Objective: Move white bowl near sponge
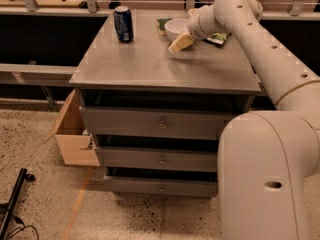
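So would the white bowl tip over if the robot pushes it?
Probably not: the white bowl looks low and wide, so it should slide. Its glossy surface may be slippery. The gripper is just in front of it.

White bowl [173, 29]; dark green sponge [162, 24]; blue can [123, 24] (grey tabletop [150, 66]); cream gripper [181, 42] beside bowl.

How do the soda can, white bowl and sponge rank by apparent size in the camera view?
1-2. Unranked: the soda can and white bowl look alike, and the bowl is partly hidden by the gripper at its front.
3. The sponge, at the bowl's left edge.
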### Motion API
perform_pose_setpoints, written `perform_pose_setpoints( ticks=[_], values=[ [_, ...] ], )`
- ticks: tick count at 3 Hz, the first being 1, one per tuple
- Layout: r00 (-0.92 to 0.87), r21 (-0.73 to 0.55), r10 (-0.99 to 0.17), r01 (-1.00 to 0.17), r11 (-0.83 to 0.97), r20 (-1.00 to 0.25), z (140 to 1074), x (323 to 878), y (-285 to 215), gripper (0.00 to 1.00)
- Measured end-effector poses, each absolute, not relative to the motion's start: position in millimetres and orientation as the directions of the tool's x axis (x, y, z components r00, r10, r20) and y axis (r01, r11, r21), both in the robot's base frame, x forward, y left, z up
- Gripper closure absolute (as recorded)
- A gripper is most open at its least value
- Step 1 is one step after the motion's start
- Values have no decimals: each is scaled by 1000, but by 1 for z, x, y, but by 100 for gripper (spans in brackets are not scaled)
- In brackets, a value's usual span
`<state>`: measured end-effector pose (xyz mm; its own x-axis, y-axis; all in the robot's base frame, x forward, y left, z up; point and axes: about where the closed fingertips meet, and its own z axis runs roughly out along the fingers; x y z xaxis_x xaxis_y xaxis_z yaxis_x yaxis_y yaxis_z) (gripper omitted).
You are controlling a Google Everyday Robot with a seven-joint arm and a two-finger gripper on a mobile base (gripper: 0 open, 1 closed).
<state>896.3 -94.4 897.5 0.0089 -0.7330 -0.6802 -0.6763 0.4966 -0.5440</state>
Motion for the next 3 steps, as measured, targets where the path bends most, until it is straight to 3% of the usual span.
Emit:
perform_pose_setpoints(
  ticks=[2, 3],
  values=[
    [-89, -417, -562, -578, 702, -822, 950, 853, -169, 0],
    [-158, -383, -487, -432, 816, -859, 982, 822, -230, 0]
  ],
)
